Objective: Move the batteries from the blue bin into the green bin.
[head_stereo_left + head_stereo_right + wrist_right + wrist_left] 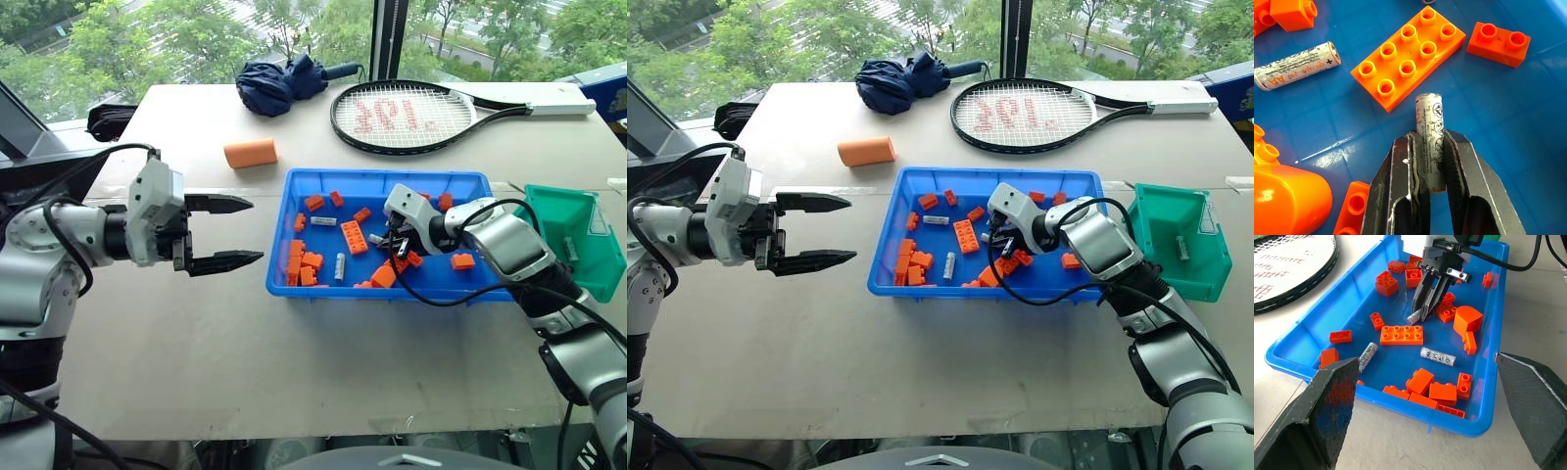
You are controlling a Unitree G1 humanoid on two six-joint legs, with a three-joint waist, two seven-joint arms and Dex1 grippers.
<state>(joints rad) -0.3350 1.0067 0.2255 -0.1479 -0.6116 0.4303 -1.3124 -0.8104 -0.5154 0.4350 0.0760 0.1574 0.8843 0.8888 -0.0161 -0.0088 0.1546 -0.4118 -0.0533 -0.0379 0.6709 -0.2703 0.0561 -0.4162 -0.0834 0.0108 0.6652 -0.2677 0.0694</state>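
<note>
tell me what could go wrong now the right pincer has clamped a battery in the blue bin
1. The right pincer holds the battery near one end, so it may pivot or slip out on lifting.
2. The orange eight-stud brick lies just past the battery's tip and may get nudged.
3. The green bin is small; a loose release could miss.

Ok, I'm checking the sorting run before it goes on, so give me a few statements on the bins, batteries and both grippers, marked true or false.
1. The right gripper has its jaws closed on a battery inside the blue bin. True.
2. The left gripper holds an orange brick. False: its jaws are open and empty, and it hovers over the table beside the blue bin.
3. A battery lies in the green bin. True.
4. The blue bin holds batteries alone. False: orange bricks lie among them.
5. The green bin stands between the two grippers. False: it stands beyond the blue bin, on the robot's right.
</note>
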